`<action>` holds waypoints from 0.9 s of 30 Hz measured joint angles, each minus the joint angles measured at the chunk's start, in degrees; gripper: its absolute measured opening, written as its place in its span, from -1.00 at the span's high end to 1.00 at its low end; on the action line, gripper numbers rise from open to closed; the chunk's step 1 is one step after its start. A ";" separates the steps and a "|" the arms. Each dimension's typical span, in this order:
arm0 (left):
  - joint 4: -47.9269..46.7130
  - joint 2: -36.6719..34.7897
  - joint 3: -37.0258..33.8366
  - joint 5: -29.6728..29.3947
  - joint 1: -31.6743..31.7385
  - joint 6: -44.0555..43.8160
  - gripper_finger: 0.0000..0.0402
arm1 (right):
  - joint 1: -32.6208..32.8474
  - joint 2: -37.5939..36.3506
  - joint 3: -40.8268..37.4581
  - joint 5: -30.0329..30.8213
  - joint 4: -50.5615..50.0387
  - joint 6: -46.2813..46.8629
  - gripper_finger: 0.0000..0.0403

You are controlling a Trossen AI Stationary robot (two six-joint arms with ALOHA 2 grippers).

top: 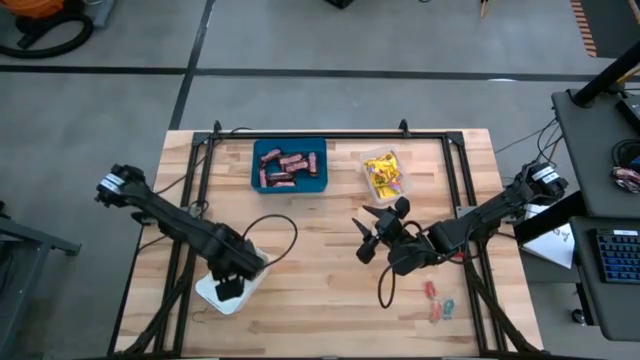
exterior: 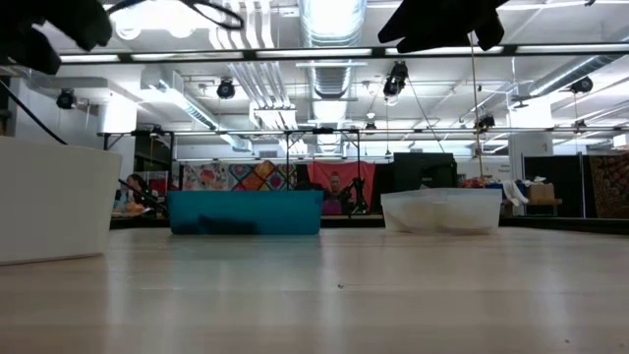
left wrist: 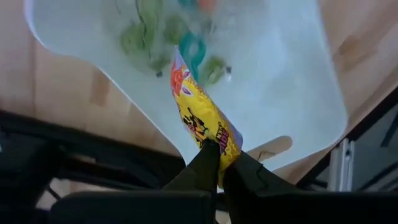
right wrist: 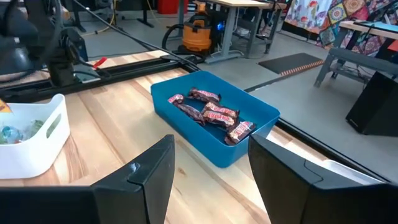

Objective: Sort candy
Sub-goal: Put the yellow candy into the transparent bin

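My left gripper [left wrist: 219,160] hangs over the white tray [top: 212,293] near the table's near-left part and is shut on a yellow packet with red marks [left wrist: 202,115]. Pastel green and blue sweets [left wrist: 146,34] lie in that tray. My right gripper [top: 368,235] is open above the table's middle and touches nothing. Past its fingers in the right wrist view stands the blue tray [right wrist: 249,134] with brown-red mini bars [right wrist: 214,115]. More yellow packets [top: 382,172] sit in the clear tray [top: 400,190]. A few pastel sweets [top: 440,300] lie on the bare wood. My left gripper pinches the yellow packet by its upper end [left wrist: 227,146] between the two fingers, coming from above and pointing down. The packet hangs below the fingers, over the white tray. Its lower end [left wrist: 180,71] hangs in the air, clear above the sweets.
Blue tray [top: 289,165] and clear tray stand side by side near the far edge. A black frame [top: 330,134] runs around the table's far and side edges. A black cable [top: 280,225] loops beside the left arm. Bare wood shows between the arms.
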 joint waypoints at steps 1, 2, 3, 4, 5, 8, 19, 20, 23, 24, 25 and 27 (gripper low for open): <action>-0.06 0.70 -0.32 0.77 0.00 0.15 1.00 | 0.00 0.00 -0.02 0.00 -0.02 0.00 0.03; -0.12 1.42 -0.48 1.10 0.00 0.20 1.00 | 0.00 0.00 0.00 -0.01 -0.02 0.00 0.03; -0.16 2.10 -0.50 1.10 0.00 0.49 1.00 | 0.00 0.00 0.00 0.00 -0.01 0.00 0.03; -0.14 2.38 -0.50 1.12 0.00 0.65 1.00 | 0.00 0.00 0.00 0.00 0.00 0.00 0.03; -0.19 2.54 -0.48 1.10 0.00 1.00 1.00 | 0.00 0.00 -0.01 -0.02 -0.01 0.00 0.03; -0.35 2.72 -0.34 1.10 0.00 1.42 1.00 | 0.00 0.00 -0.02 0.00 -0.02 0.00 0.03; 21.81 -4.81 -0.36 -23.19 0.09 28.10 1.00 | 0.04 2.09 -0.02 -31.41 8.58 -18.86 0.03; 27.00 -5.30 -0.36 -25.71 0.69 32.70 1.00 | 0.08 3.00 -0.02 -32.83 11.78 -20.71 0.03; 41.20 -5.39 -0.42 -27.98 2.44 46.32 1.00 | -0.10 5.57 -0.02 -32.52 22.05 -27.74 0.03; 45.59 -4.97 -0.59 -28.08 2.94 50.68 1.00 | -0.15 6.51 0.00 -32.46 25.41 -30.44 0.03; 48.84 -4.58 -0.65 -28.08 3.33 54.44 1.00 | -0.20 7.43 0.00 -32.37 28.25 -32.87 0.03; 52.86 -3.37 -0.84 -28.10 4.01 60.25 1.00 | -0.11 9.00 -0.06 -32.59 33.00 -36.28 0.03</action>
